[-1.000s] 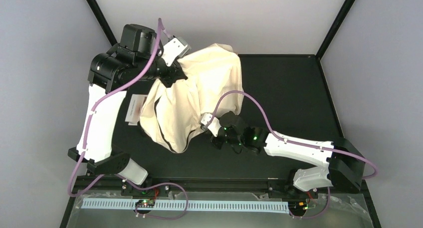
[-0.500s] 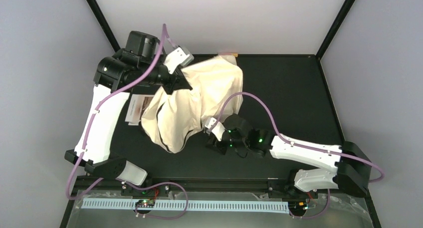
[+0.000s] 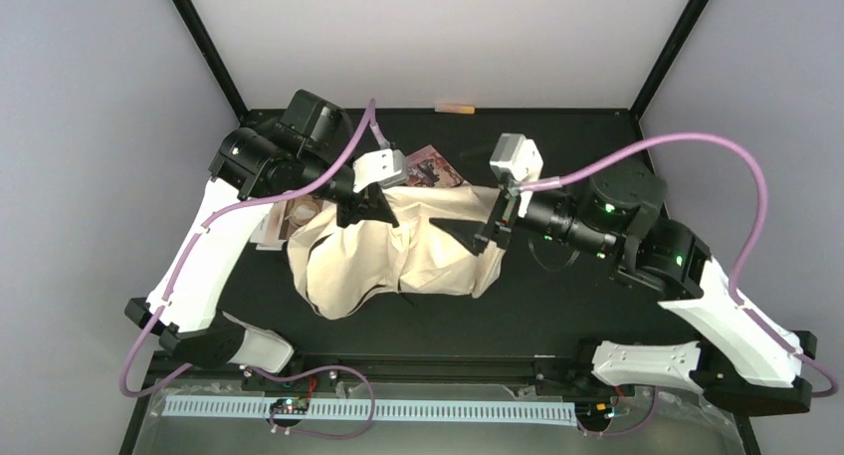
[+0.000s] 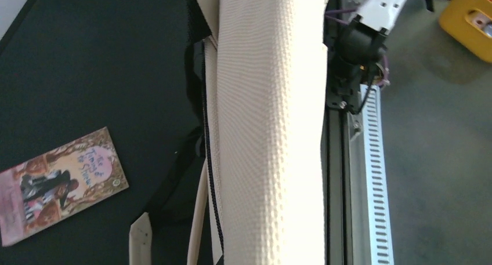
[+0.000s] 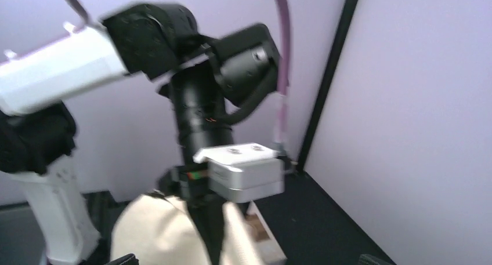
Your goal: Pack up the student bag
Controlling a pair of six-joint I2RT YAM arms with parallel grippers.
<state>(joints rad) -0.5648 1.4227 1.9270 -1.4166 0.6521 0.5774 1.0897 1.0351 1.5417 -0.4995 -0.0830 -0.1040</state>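
The table point(image 3: 597, 146) is dark and bare to the right. The bag point(image 3: 418, 246) sits at its middle, slumped in a wide heap between your two arms, with its upper edge lifted off the surface.

Treat the bag as soft and limp. It looks light and the woven cloth seems grippy rather than slippery, so a pinch should hold. It has no stiffness, though, and whatever you don't support will sag and close the opening. Take hold at the zipper rim or a seam, where the cloth is doubled, and spread two grips apart to keep the mouth open.

Your left gripper point(image 3: 364, 212) appears to be pinched on a fold at the bag's top edge. From the right wrist view, its dark fingers run down into the cream cloth. Your right gripper point(image 3: 480, 231) is over the bag's right end with its fingers spread wide and nothing between them.

One book point(image 3: 430, 166) lies just behind the bag, and another book point(image 3: 291, 214) is partly hidden under your left arm.
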